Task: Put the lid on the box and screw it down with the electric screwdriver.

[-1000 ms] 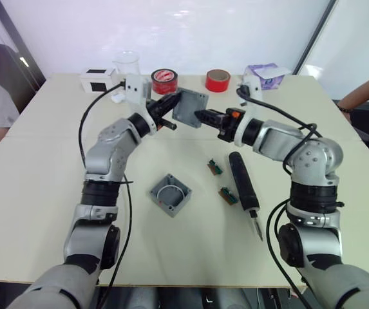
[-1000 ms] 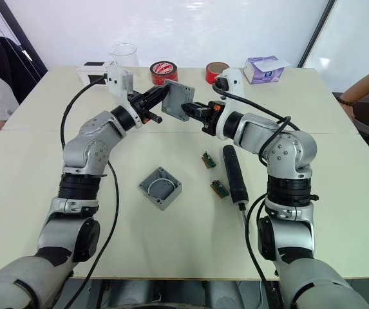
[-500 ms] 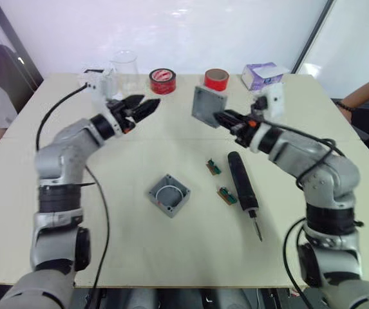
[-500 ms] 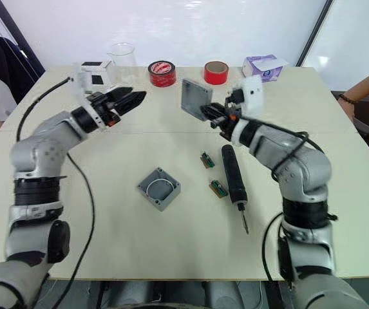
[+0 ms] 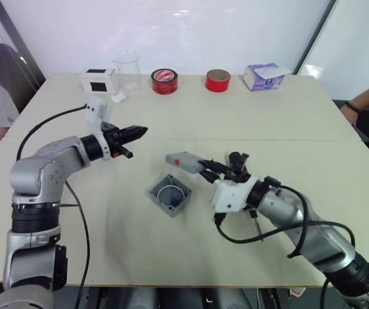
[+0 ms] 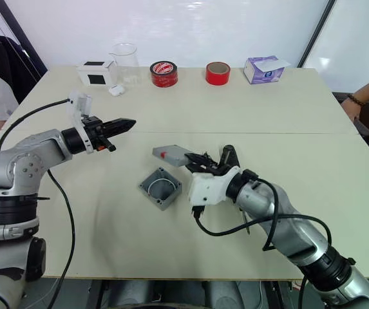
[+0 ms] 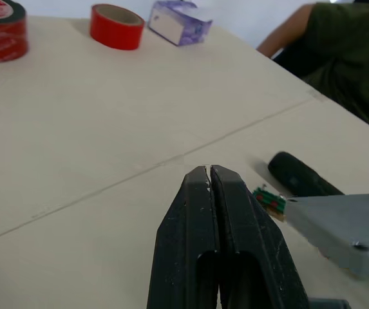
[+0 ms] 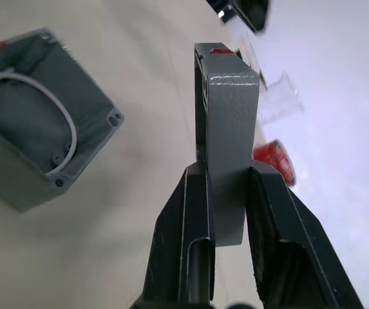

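Note:
The gray lid (image 5: 183,160), with a tiny red mark on its face, hangs tilted well above the table, and my right gripper (image 5: 205,168) is shut on its edge. In the right wrist view the lid (image 8: 226,96) stands edge-on between the fingers. Just beside and below it, the open gray box (image 5: 170,195) sits on the table with a white wire loop inside. My left gripper (image 5: 137,131) hovers shut and empty over the table to the left of the lid. The black end of the electric screwdriver (image 7: 298,177) shows in the left wrist view behind the lid.
Along the table's far edge stand a white box with a black square (image 5: 98,79), a glass beaker (image 5: 127,64), two red tape rolls (image 5: 164,81) (image 5: 217,80) and a purple tissue box (image 5: 264,76). A small green circuit board (image 7: 269,199) lies by the screwdriver. A person's arm (image 5: 368,100) rests at the right.
My left gripper let go of the lid, drew back to the left and shut. My right gripper carried the lid down toward the box, still well above the table.

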Motion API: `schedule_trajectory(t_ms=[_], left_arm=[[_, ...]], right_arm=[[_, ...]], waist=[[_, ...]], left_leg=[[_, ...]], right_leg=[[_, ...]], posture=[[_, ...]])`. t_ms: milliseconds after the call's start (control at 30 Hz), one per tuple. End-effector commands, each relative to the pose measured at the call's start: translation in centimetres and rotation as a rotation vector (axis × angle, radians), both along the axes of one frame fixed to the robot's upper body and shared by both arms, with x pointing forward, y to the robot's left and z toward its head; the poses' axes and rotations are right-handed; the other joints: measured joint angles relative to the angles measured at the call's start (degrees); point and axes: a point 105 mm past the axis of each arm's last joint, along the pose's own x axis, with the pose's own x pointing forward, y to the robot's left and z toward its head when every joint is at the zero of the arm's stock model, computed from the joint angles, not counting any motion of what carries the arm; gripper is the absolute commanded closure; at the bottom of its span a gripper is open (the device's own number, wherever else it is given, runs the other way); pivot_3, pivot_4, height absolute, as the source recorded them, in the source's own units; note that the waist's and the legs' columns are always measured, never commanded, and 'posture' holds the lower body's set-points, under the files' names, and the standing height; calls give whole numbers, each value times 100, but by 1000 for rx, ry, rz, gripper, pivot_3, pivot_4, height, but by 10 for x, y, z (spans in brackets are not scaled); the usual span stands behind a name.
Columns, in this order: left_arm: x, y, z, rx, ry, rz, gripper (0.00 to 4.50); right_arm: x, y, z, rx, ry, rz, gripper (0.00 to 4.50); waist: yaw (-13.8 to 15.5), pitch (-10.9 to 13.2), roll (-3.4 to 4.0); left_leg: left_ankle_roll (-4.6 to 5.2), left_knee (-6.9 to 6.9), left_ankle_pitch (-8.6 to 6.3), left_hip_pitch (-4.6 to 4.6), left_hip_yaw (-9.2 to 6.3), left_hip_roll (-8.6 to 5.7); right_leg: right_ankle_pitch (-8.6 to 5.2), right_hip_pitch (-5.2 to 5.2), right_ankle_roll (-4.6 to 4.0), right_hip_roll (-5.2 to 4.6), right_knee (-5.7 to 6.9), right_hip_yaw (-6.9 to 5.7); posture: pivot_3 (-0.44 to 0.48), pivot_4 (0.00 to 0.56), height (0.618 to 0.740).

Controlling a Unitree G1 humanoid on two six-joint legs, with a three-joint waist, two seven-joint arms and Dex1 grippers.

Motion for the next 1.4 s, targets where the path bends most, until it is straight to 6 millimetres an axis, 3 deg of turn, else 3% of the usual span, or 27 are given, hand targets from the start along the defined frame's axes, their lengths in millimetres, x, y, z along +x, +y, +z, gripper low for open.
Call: schedule_trajectory(t_ms=[33,500,1233,1400], left_arm=[[-13,-15,10,95,-54,-117,4455],[-29,-38,-17,293,-65,-330,4455],[-41,-43,-51,421,-61,-429,4455],[-47,-44,-68,512,-75,-467,4455]], right_arm=[[-16,19,-1,-48,-109,63,4334],[-10,30,-21,-197,-161,35,4334],[-21,33,-38,-259,-150,64,4334],[-19,32,-43,-275,-135,63,4334]], waist=[[0,1,-1],[9,1,-2],[10,0,-2],[12,-3,-2]], left_leg=[[0,0,0,0,-1,0],[0,6,0,6,3,-3],[0,9,0,14,2,-4],[0,9,0,21,3,-4]], right_leg=[[0,0,0,1,0,0],[-11,9,-20,-1,-1,1],[-10,20,-18,0,1,0],[-10,28,-19,-1,0,0]], posture=[[0,150,740],[0,150,740],[0,150,740],[0,150,740]])
